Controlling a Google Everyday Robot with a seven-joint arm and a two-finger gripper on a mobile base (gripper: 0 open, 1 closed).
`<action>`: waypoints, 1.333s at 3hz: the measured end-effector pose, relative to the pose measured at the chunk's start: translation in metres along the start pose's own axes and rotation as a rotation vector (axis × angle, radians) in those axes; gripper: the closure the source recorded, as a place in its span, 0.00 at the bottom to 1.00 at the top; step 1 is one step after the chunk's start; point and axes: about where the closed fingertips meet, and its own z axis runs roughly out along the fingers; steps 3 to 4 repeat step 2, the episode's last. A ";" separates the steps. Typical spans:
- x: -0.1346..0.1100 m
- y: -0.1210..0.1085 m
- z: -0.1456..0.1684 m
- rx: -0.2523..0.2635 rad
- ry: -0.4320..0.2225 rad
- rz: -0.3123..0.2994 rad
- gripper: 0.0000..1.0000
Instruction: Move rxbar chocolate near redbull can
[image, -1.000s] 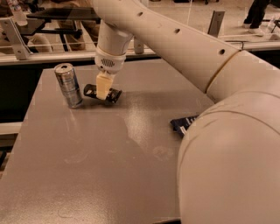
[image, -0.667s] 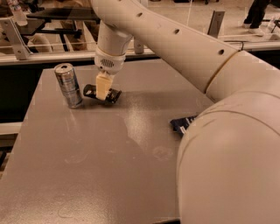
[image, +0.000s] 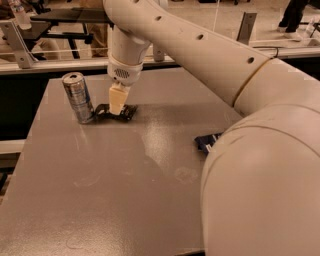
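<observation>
Grey worktop (image: 100, 200): rxbar chocolate (image: 128, 113) flat just right of redbull can (image: 79, 97), placement seemingly met; hand (image: 115, 109) down upon it there, releasing it.

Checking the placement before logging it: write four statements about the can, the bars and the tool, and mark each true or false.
1. The redbull can stands upright. True.
2. The rxbar chocolate lies far from the can. False: it lies right beside it.
3. The tool is down at the rxbar chocolate. True.
4. The dark-blue bar lies left of the can. False: it lies to its right, partly behind the arm.
</observation>
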 end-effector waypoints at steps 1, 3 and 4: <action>-0.001 0.000 0.002 -0.002 0.000 -0.001 0.00; -0.001 0.000 0.002 -0.002 0.000 -0.001 0.00; -0.001 0.000 0.002 -0.002 0.000 -0.001 0.00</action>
